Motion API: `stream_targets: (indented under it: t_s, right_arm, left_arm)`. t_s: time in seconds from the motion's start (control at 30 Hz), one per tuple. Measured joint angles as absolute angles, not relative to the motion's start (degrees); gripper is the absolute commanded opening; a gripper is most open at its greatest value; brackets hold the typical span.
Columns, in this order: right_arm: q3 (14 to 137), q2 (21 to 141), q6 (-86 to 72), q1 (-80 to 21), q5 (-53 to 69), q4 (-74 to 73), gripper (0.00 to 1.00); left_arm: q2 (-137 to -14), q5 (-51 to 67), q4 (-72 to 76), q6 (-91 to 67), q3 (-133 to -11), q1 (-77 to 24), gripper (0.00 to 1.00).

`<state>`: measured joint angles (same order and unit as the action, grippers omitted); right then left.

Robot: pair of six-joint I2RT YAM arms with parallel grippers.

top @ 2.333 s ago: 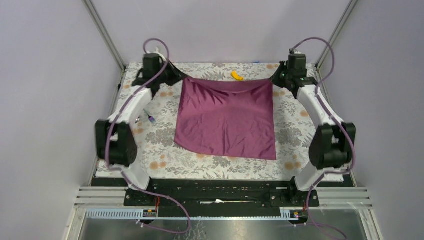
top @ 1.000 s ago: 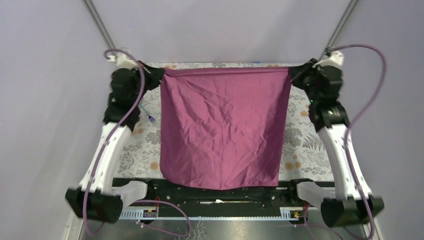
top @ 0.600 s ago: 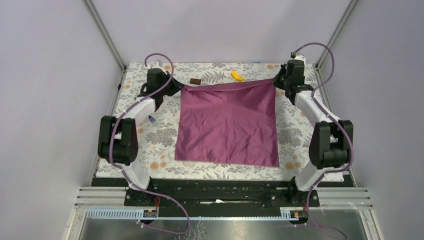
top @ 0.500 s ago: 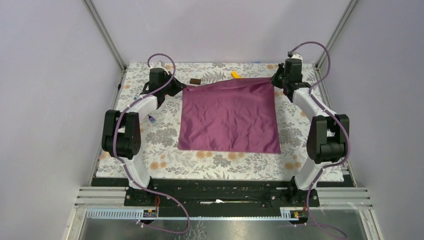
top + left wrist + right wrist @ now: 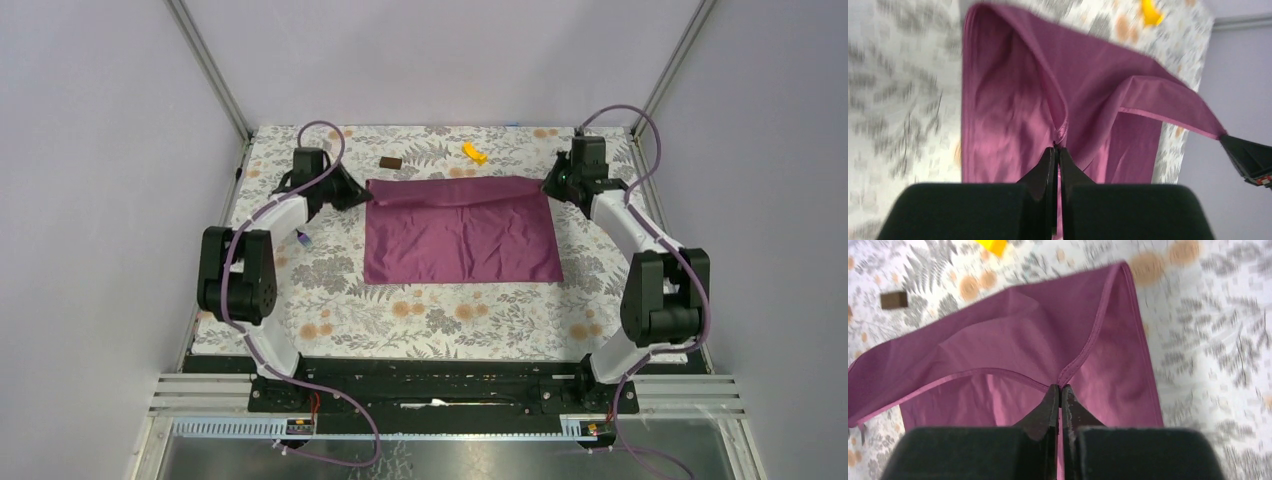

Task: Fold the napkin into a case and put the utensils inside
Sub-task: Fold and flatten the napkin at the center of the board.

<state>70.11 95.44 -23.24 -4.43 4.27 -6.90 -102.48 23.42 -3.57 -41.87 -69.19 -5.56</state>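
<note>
Currently the napkin (image 5: 460,235), a soft plum cloth with a faint sheen and fine creases, lies on the floral table (image 5: 440,320), stretched between both pincers. One hemmed corner is clamped tight in the left pincer (image 5: 1057,150), another in the right pincer (image 5: 1060,388), with cloth draping ahead of the tips. A second ago it was near-square. It is now a shorter rectangle, its far strip doubled over.
</note>
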Motion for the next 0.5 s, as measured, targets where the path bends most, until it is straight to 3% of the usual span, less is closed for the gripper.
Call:
stream_targets:
  t_s: [0.27,0.5]
  right_arm:
    - [57.5,83.4,-24.9,-4.4,4.1,-15.0,0.00]
    - [47.2,78.2,-24.9,-4.4,3.9,-17.3,0.00]
  left_arm:
    - [-91.0,26.9,-11.4,-39.1,-53.0,-6.1,0.00]
    - [-86.2,27.0,-13.1,-36.3,-45.8,-6.3,0.00]
